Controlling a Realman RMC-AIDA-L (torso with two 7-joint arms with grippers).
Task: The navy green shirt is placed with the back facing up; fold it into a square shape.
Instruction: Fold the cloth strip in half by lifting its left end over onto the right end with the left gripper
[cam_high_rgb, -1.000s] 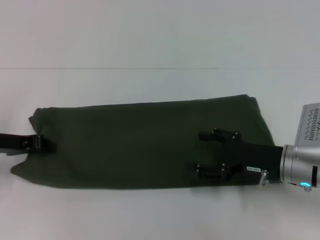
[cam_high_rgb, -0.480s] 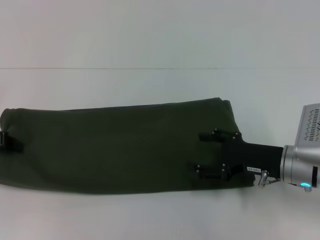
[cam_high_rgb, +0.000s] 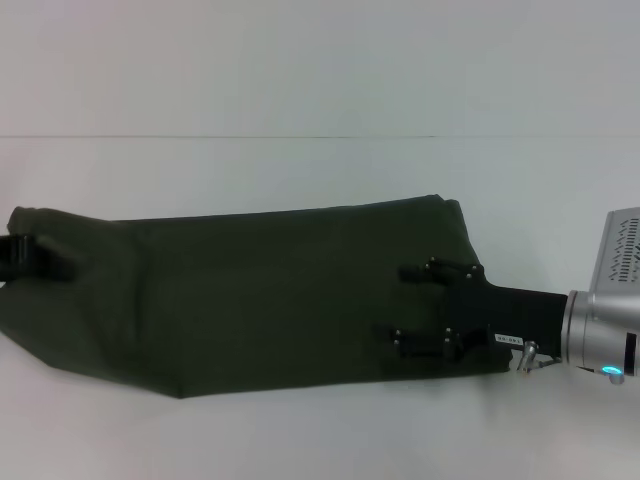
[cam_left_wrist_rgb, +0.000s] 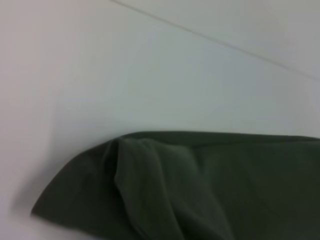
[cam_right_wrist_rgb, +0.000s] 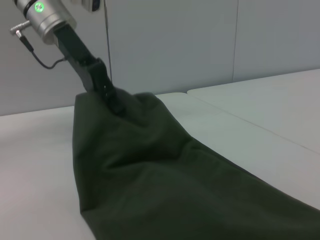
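White desk (cam_high_rgb: 300, 440) all around, more of it beyond a seam at twelve o'clock. The navy green shirt (cam_high_rgb: 260, 290) lies as a long dark band across the middle of the desk, long axis running nine to three o'clock, plain side up. At three o'clock the right claw (cam_high_rgb: 415, 310) sits over the shirt's end, fingers spread apart, hovering above the cloth. At nine o'clock the left claw (cam_high_rgb: 35, 255) pinches the middle of the shirt's left end, closed on the fabric and lifting it, the near edge slanting toward six o'clock.
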